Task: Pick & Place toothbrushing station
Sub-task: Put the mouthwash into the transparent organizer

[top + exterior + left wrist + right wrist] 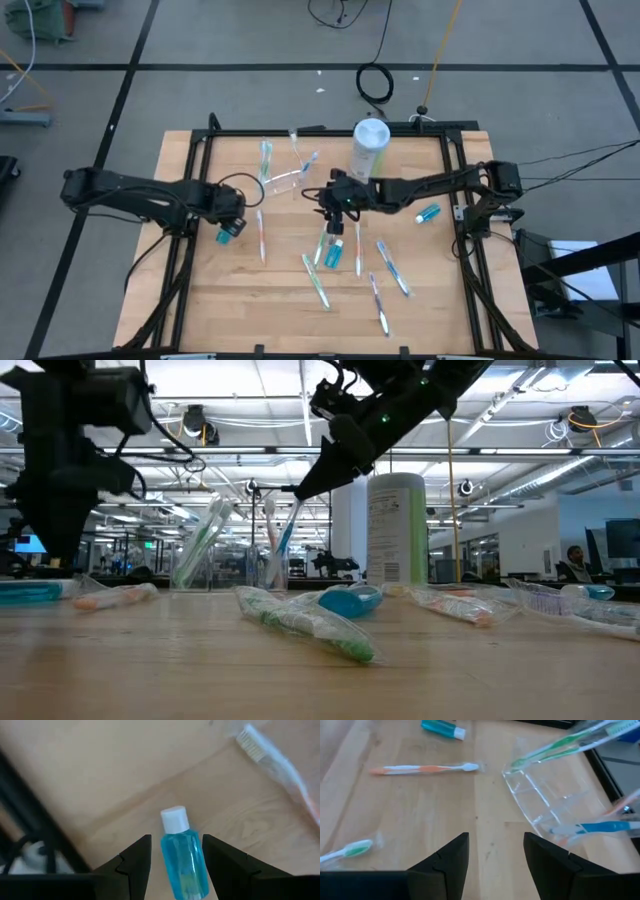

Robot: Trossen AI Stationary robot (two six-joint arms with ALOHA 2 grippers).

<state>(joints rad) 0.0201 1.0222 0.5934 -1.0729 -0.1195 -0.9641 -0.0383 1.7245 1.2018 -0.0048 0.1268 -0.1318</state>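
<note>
The left gripper point(229, 232) sits low over the table's point(200, 300) left half, its fingers point(134, 861) spread to either side of a small blue bottle point(183, 855) with a white cap — the bottle lies between them, and whether they touch it cannot be told. An orange-handled brush point(280, 765) lies just beyond it on the wood.

The right gripper point(335, 216) hangs near the table's middle, fingers point(445, 862) parted and holding nothing. Just ahead of it stands the clear cup point(545, 805), at the back of the table left of the tall canister point(369, 148); a green brush point(560, 745) and a blue one point(600, 827) lean in the cup, handles sticking out over its rim.

More wrapped brushes point(318, 280) are scattered flat across the front of the table. A second blue bottle point(428, 213) lies under the right arm, and another bottle point(334, 250) rests below the right gripper — well apart from the cup.
</note>
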